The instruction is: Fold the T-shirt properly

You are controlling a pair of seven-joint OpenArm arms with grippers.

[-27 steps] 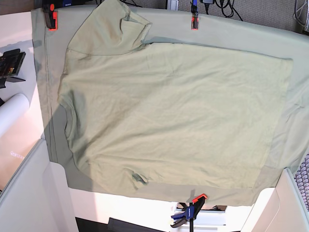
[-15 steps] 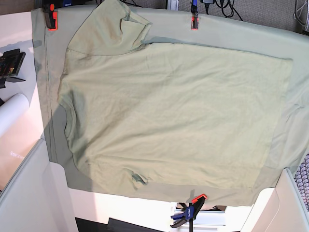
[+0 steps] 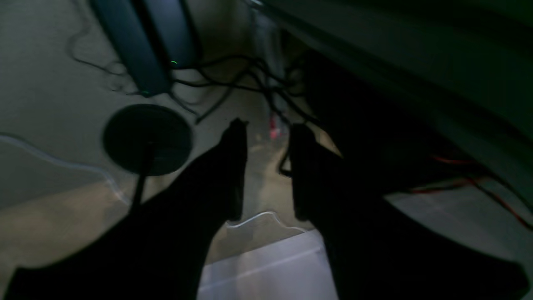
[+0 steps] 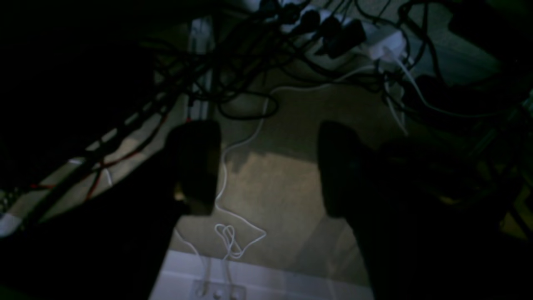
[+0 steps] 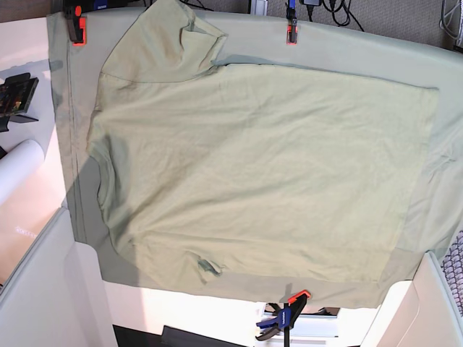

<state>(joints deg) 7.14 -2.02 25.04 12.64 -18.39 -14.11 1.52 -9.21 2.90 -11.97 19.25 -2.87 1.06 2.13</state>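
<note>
Item: shirt (image 5: pixel 268 173), pale yellowish sage green, short-sleeved. It lay flat and spread over a greyer-green cloth (image 5: pixel 347 47) clamped to the surface, collar end toward 9 o'clock in the base view, hem toward 3. One sleeve at 11 o'clock was folded over itself; the sleeve at 6 was bunched.

Handling, as we judged it: light, limp, prone to wrinkling and dragging; best pinched at a sleeve seam or hem corner, shirt layer only.

Left gripper (image 3: pixel 266 137) and right gripper (image 4: pixel 268 166) hung below the surface over floor cables, jaws apart, empty.
</note>
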